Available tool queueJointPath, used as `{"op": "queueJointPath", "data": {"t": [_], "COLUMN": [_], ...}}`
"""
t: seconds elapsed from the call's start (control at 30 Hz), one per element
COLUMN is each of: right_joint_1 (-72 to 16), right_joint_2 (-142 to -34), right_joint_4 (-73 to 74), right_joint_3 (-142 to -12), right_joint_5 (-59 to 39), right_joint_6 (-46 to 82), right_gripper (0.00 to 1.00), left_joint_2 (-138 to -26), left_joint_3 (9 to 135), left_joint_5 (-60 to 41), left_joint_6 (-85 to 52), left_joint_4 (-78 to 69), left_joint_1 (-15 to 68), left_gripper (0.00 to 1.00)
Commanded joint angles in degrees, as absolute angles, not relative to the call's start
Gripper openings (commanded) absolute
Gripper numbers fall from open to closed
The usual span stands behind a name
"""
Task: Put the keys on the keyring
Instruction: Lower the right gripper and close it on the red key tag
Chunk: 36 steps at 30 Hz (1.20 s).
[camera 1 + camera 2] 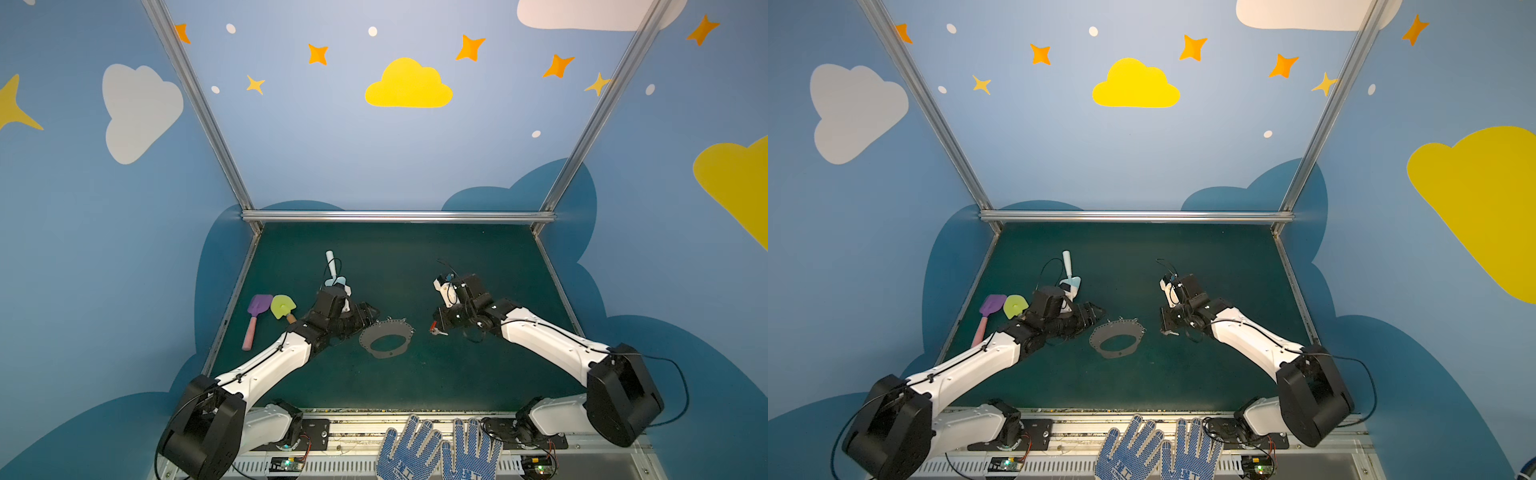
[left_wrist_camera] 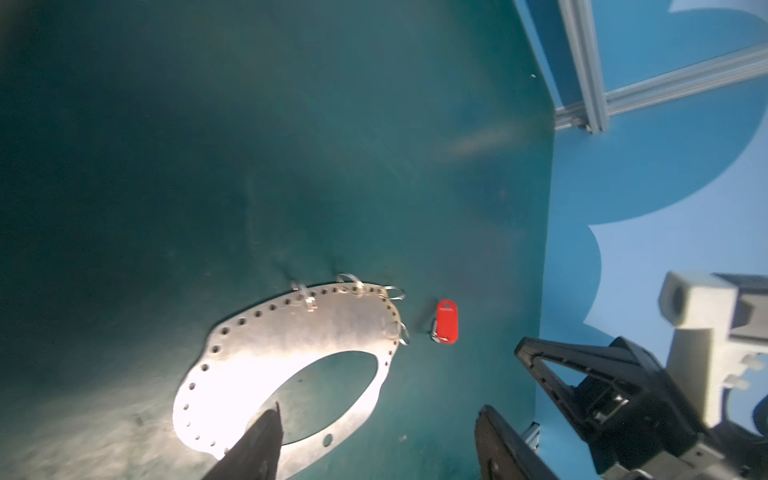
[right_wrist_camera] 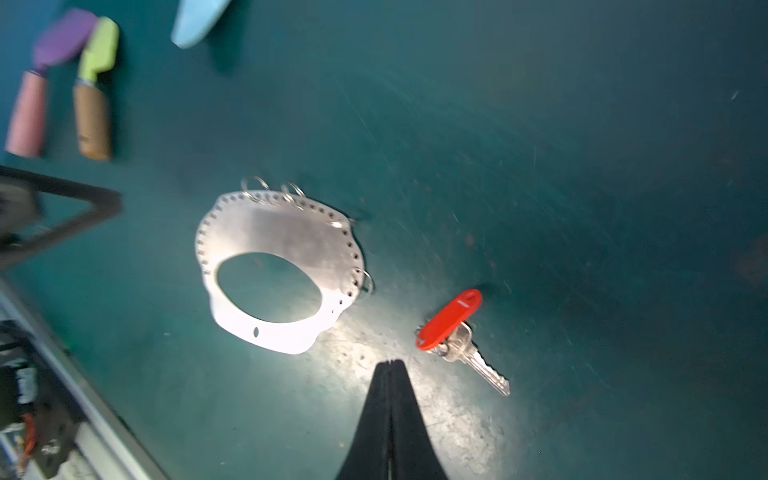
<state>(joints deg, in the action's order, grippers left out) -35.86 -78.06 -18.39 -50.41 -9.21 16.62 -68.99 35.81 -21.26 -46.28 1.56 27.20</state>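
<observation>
Right pincer (image 3: pixel 390 365) first: its two black tips are pressed together with nothing between them, low over the scuffed dark green mat (image 3: pixel 582 166). The key (image 3: pixel 451 332) lies flat on the mat just beside those tips, untouched. It has a toothed silver blade and a glossy red oblong plastic tag across its head.

On the other side of the tips we see the keyring (image 3: pixel 286 237), near the key but apart from it. It is a flat, dull grey metal plate with a big oval hole and a row of small holes round its rim. Thin wire rings (image 3: pixel 254 187) are threaded through some of those holes. The plate glares white in the light.

The left pincer (image 1: pixel 371 313) has its tips well apart and holds nothing. It sits at the plate's edge away from the key, so the plate lies between the two pincers. In the left wrist view one finger (image 2: pixel 257 440) hangs in front of the plate.

Behind the left pincer lie a purple shovel (image 1: pixel 260 303), a yellow-green shovel (image 1: pixel 283 306) and a pale blue shovel (image 1: pixel 331 262), all matt plastic. Blue-dotted knitted gloves (image 1: pixel 415 449) rest on the front rail, well apart from both pincers.
</observation>
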Motion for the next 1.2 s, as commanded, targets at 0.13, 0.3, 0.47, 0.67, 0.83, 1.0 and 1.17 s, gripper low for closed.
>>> {"op": "queueJointPath", "data": {"t": [0.13,0.3,0.47,0.67,0.83,1.0,1.17], "right_joint_1": [-35.77,-35.60,-35.60,-34.98,-34.19,-33.08,-32.96], "right_joint_2": [-75.41,-80.66,-87.03,-93.14,-96.88,-98.52,-96.54], "right_joint_4": [-21.44,-26.14,-26.27,-24.34,-23.56,-22.93,-24.28], "right_joint_3": [-51.86,-53.81,-55.26,-56.85,-58.09,-58.18,-59.38], "right_joint_5": [-6.74,-3.80,-4.57,-5.67,-5.69,-6.91,-7.90], "right_joint_6": [19.43,21.46,25.27,27.79,29.22,29.19,27.90], "right_gripper": [0.24,0.41,0.43,0.43,0.37,0.14,0.00], "left_joint_2": [-68.55,-69.25,-70.45,-70.77,-70.74,-70.52,-71.00], "left_joint_3": [40.07,39.82,39.64,39.72,39.73,39.55,39.88], "left_joint_5": [-21.43,-20.95,-20.44,-20.03,-19.71,-19.47,-19.64], "left_joint_6": [-42.50,-42.54,-42.61,-42.65,-42.69,-42.65,-42.54], "left_joint_4": [1.96,2.20,2.11,2.02,2.29,2.54,2.58], "left_joint_1": [30.65,31.55,32.68,33.40,33.51,33.66,33.57], "left_gripper": [0.74,0.74,0.74,0.74,0.74,0.74,0.74]}}
